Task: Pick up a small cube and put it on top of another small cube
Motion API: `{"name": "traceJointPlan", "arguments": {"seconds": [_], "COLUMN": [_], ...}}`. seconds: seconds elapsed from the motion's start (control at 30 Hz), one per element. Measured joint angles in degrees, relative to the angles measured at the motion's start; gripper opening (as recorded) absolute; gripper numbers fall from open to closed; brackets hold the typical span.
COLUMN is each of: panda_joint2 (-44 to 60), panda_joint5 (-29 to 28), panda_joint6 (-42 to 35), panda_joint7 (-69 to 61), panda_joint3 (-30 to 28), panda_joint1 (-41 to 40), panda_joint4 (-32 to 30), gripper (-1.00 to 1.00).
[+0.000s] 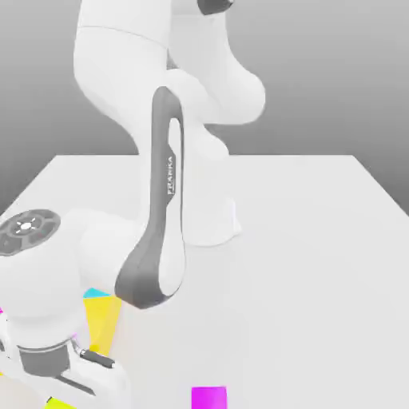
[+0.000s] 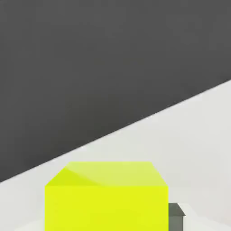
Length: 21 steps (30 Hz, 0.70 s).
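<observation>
The white arm [image 1: 152, 120] rises from the far middle of the white table [image 1: 319, 240] and bends down toward its near left corner, with "FRANKA" printed along its grey link. In the hand view a yellow cube [image 2: 107, 196] sits close under the gripper beside one dark finger [image 2: 177, 215]; whether the fingers grip it cannot be told. A magenta cube [image 1: 208, 397] lies at the near edge.

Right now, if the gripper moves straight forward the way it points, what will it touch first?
Most likely the yellow cube, which sits directly ahead and close in the hand view. A grey fingertip shows just beside it. How much gap remains is unclear.
</observation>
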Motion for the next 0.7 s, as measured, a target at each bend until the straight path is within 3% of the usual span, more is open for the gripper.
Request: {"name": "traceJointPlan", "arguments": {"seconds": [0.17, 0.43, 0.57, 0.6, 0.7], "panda_joint2": [-9.1, -26.0, -23.1, -21.5, -21.5], "panda_joint5": [-2.9, -8.2, -5.5, -4.7, -4.7], "panda_joint6": [-6.9, -18.1, -13.7, -11.9, -11.9], "panda_joint7": [1.2, -6.4, -10.2, -10.8, -10.8], "panda_joint3": [-2.6, -10.5, -10.3, -10.0, -10.0], "panda_joint1": [1.1, -5.1, -6.6, -6.9, -6.9], "panda_joint4": [-2.2, -7.4, -9.3, -9.6, -9.6], "gripper": [-1.00, -1.00, -1.00, 1.00, 1.00]}}
